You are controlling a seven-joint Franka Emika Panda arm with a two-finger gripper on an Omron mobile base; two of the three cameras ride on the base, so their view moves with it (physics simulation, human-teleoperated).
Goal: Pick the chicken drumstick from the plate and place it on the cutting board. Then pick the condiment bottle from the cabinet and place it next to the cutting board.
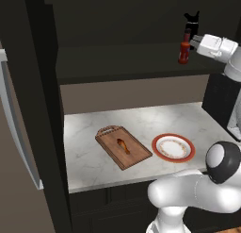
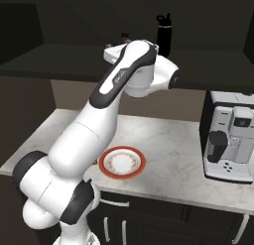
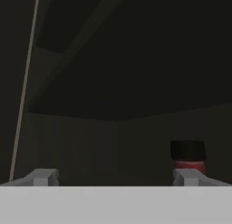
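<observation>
The chicken drumstick (image 1: 123, 145) lies on the cutting board (image 1: 136, 156), left of the red-rimmed plate (image 1: 162, 154) (image 2: 105, 168) on the marble counter. The red condiment bottle (image 1: 184, 52) stands on the dark cabinet shelf (image 1: 117, 62). My gripper (image 1: 192, 39) is up at shelf height, right beside the bottle's neck. In the hand view the gripper (image 3: 115, 177) is open, and the bottle's dark cap and red neck (image 3: 188, 157) show just behind the right fingertip (image 3: 188, 177), off to one side of the gap. Nothing is held.
A taller black bottle (image 1: 191, 20) (image 2: 164, 33) stands on the shelf behind the red one. A black-and-white coffee machine (image 2: 230, 137) sits on the counter at the right. The cabinet's dark side wall (image 1: 47, 109) rises at the left.
</observation>
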